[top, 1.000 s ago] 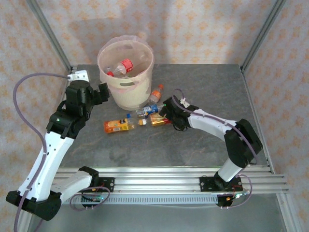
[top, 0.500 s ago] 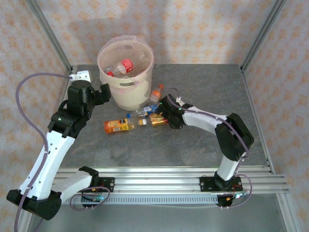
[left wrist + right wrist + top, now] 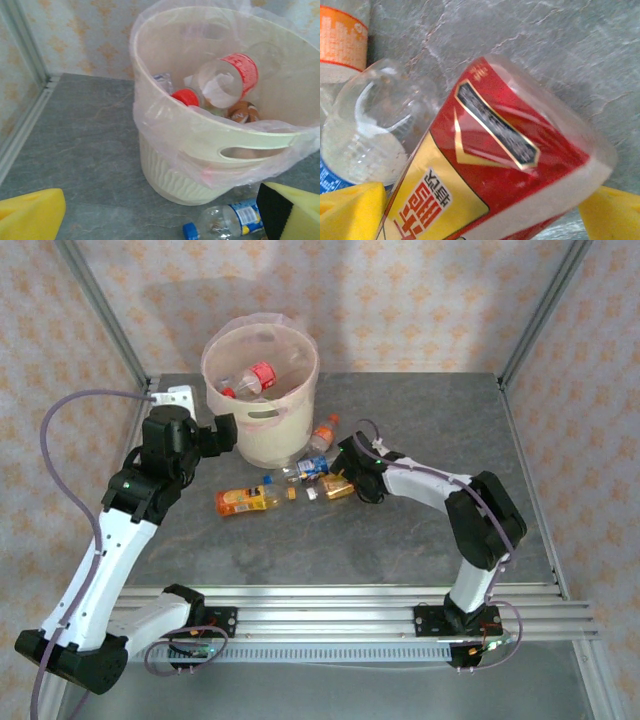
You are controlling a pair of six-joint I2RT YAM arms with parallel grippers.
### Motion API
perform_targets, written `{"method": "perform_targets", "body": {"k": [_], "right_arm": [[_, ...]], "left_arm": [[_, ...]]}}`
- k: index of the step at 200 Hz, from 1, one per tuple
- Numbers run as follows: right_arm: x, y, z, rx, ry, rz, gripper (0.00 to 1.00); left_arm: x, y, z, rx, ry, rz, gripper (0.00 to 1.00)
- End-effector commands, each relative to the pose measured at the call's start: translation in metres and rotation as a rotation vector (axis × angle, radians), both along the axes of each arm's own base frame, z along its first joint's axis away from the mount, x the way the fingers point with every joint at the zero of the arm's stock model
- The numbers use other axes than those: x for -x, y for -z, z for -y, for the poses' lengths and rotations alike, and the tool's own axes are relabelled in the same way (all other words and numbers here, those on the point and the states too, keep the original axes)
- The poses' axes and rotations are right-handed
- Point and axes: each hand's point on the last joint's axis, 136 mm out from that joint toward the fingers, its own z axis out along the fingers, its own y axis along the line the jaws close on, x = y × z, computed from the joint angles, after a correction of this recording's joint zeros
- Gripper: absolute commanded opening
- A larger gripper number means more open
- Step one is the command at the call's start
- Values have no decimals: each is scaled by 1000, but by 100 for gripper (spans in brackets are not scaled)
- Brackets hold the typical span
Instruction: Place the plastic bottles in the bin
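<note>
The bin (image 3: 262,418), pale and lined with a thin bag, stands at the back left with bottles inside, one red-labelled (image 3: 262,374). On the table lie an orange-labelled bottle (image 3: 243,501), a blue-capped one (image 3: 300,471), an orange-capped one (image 3: 322,433) and a red-and-yellow-labelled one (image 3: 335,486). My right gripper (image 3: 347,478) is open, its yellow fingers (image 3: 350,210) straddling the red-and-yellow bottle (image 3: 490,165). My left gripper (image 3: 222,434) hangs open beside the bin wall (image 3: 175,175), the blue-capped bottle (image 3: 225,222) on the table far below.
The back left corner is bare. Metal frame posts (image 3: 100,310) and patterned walls close in the table. The aluminium rail (image 3: 330,605) runs along the near edge. Bare grey tabletop (image 3: 440,420) spreads to the right of the bin.
My right gripper has come down over the red-and-yellow bottle, which has shifted a little to the right. The left gripper has crept slightly toward the bin.
</note>
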Motion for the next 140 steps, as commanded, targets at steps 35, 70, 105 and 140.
{"method": "perform_targets", "body": {"k": [35, 70, 105, 140], "right_arm": [[25, 10, 34, 148, -68, -91, 99], [26, 15, 34, 138, -86, -103, 99], [26, 29, 26, 115, -98, -133, 96], [27, 39, 23, 94, -90, -142, 91]], "left_arm": [[-7, 7, 23, 63, 96, 4, 100], [-8, 8, 22, 61, 85, 4, 100], [-9, 5, 16, 58, 46, 18, 100], [-7, 3, 10, 52, 18, 26, 100]]}}
